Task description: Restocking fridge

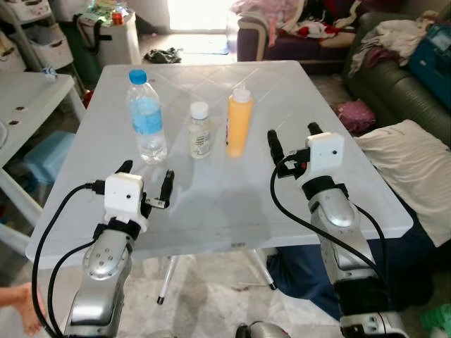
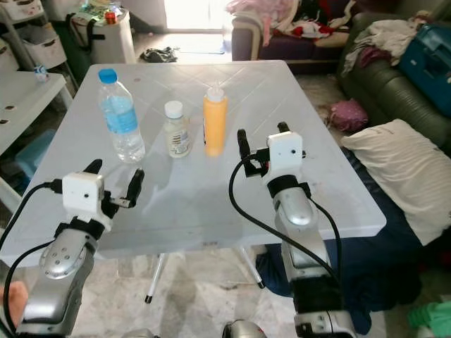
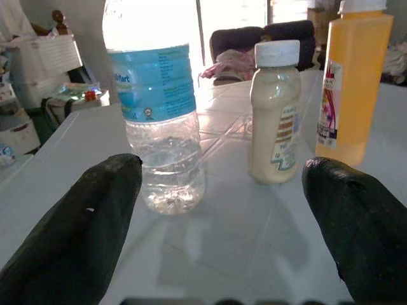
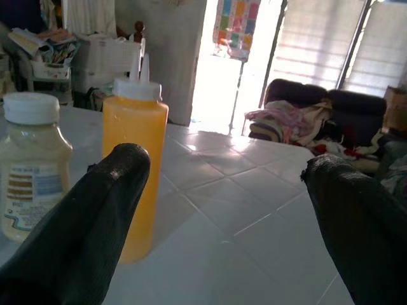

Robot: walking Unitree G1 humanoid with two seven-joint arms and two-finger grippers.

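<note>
Left gripper (image 1: 146,179) — fingers spread wide, hovering low over the near part of the white table (image 1: 211,211), nothing between them. Just ahead of it stands the water bottle (image 1: 146,117), blue-capped and upright. Right gripper (image 1: 294,141) — fingers likewise apart and empty, raised above the table. Ahead of it and toward the left gripper's side stands the orange squeeze bottle (image 1: 238,122); the small cream bottle (image 1: 200,130) stands between the two other bottles, near each but touching neither.
</note>
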